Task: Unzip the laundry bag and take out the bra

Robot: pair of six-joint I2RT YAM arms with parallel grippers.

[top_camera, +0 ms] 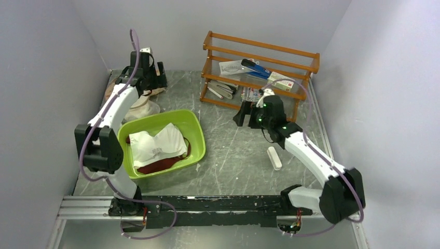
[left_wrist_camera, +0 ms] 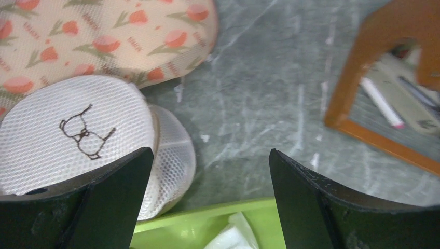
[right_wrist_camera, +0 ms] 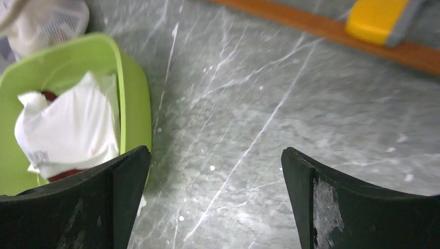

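peach-pink padding printed with small red-orange tulips fills the top left of my left wrist view. that is the laundry bag point(left_wrist_camera: 104, 36), lying flat on the grey marbled table point(left_wrist_camera: 270, 93) at the far left, and the frame cuts off its left and upper parts. i cannot make out its zipper from here, nor tell whether it is done up. from the top camera almost all of the pouch hides behind my left arm, with only a peach sliver showing by the wall.

a white mesh bag point(left_wrist_camera: 62, 129) with a small drawn bra outline lies over the pouch's near edge. my own left finger covers its lower part, and a second mesh layer peeks out beneath it on the right. my left gripper point(left_wrist_camera: 210, 166) hangs above bare table just beside these bags, fingers spread wide with nothing between them. below them runs the rim of the green basin point(left_wrist_camera: 207, 213).

my right gripper point(right_wrist_camera: 215, 158) is well apart from the pouch, over open table between the basin and the wooden rack point(right_wrist_camera: 311, 21). its fingers are likewise wide apart and hold nothing. in the basin a crumpled white cloth point(right_wrist_camera: 72, 124) lies on something dark red point(right_wrist_camera: 62, 174) — mostly buried, so i cannot tell what it is. a yellow-and-grey item point(right_wrist_camera: 376, 15) on the rack is cut off by the top edge. a short white cylinder point(top_camera: 274, 157) lies on the table near my right forearm.
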